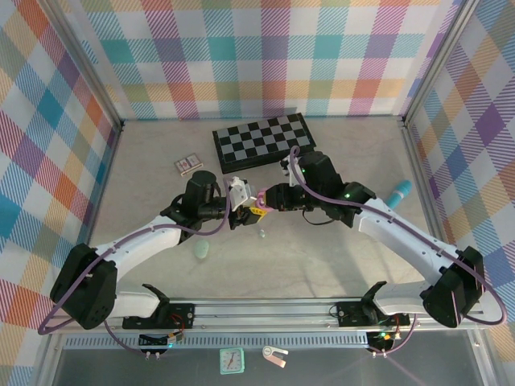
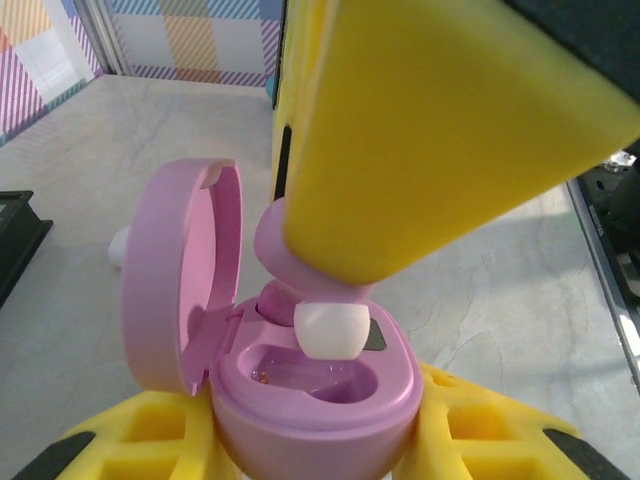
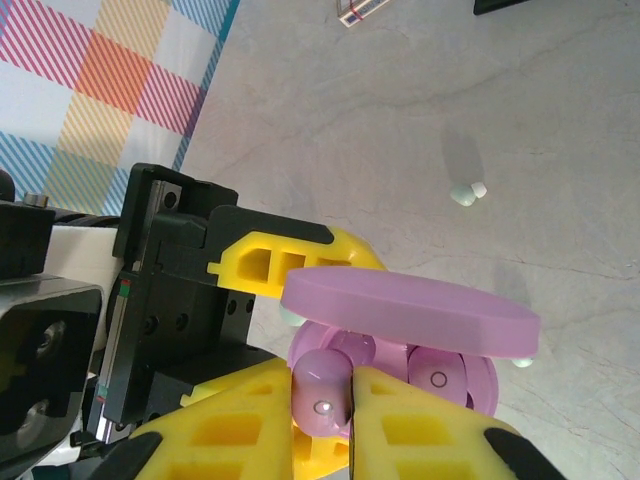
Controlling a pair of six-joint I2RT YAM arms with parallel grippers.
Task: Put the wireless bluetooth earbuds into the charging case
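Observation:
A lilac charging case (image 2: 320, 400) stands open, its round lid (image 2: 180, 275) hinged up at the left. My left gripper (image 2: 315, 445) is shut on the case base, a yellow finger (image 2: 140, 440) on each side. My right gripper (image 3: 352, 400) is shut on a lilac earbud (image 3: 322, 385). Its white tip (image 2: 333, 330) hangs just over the empty socket (image 2: 335, 380). A second lilac earbud (image 3: 437, 378) sits in the other socket. In the top view both grippers meet over the table's middle, left gripper (image 1: 241, 207) against right gripper (image 1: 269, 199).
A mint earbud (image 1: 261, 234) lies on the table just in front of the grippers, seen too as the mint earbud (image 3: 467, 193). A mint case (image 1: 201, 251) lies nearer the left arm. Behind are a chessboard (image 1: 261, 141), a small card box (image 1: 187, 166) and a teal object (image 1: 400, 191) at the right.

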